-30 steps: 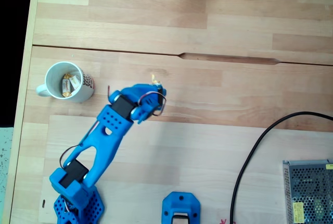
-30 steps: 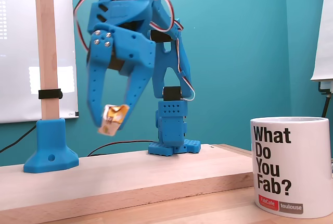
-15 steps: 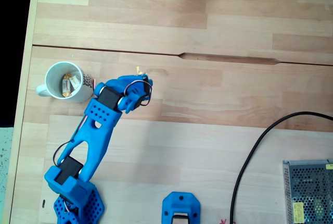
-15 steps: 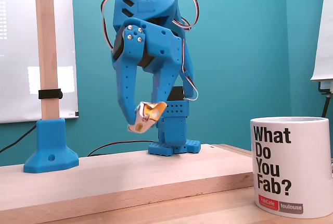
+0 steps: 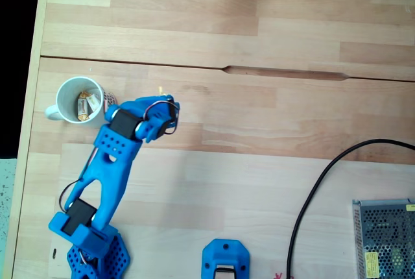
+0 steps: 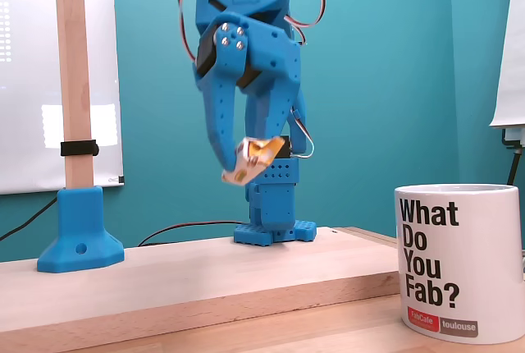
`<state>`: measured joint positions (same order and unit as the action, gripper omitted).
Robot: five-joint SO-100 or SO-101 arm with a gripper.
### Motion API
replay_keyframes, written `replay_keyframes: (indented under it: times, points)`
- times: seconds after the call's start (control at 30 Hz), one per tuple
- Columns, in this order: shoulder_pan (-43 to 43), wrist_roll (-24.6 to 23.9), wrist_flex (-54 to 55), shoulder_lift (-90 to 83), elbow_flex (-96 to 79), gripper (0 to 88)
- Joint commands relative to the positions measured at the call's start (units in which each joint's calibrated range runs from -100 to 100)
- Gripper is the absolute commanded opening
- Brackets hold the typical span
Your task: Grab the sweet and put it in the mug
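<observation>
Pale wooden planks with visible grain and a dark seam between boards make up the table, and in a fixed view from the side a teal wall stands behind it. On the left in a fixed view from above sits the mug, round and white with one handle and a reddish speckled outer side, with wrapped sweets lying inside it. The side camera shows the same white mug, glossy, printed in black "What Do You Fab?" above a small red label reading "FabCafe" and "toulouse". The arm is blue printed plastic, ribbed and perforated, with red and white wires looped at its wrist. Its gripper hangs in the air above the table, its two tapered fingers pinched together on the sweet, a crinkled cream and yellowish wrapper tilted between the tips. From above, the sweet's twisted end shows just right of the speckled mug, clear of its rim. A black cable and a perforated metal box lie at lower right.
</observation>
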<state>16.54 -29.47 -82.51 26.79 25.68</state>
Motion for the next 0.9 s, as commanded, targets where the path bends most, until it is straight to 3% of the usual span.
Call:
replay_keyframes:
  times: [0.0,0.87]
  points:
    - [-0.6,0.2,-0.2,-5.3,3.0,6.3]
    - [-12.8,-0.3,0.8,-6.3,3.8,6.4]
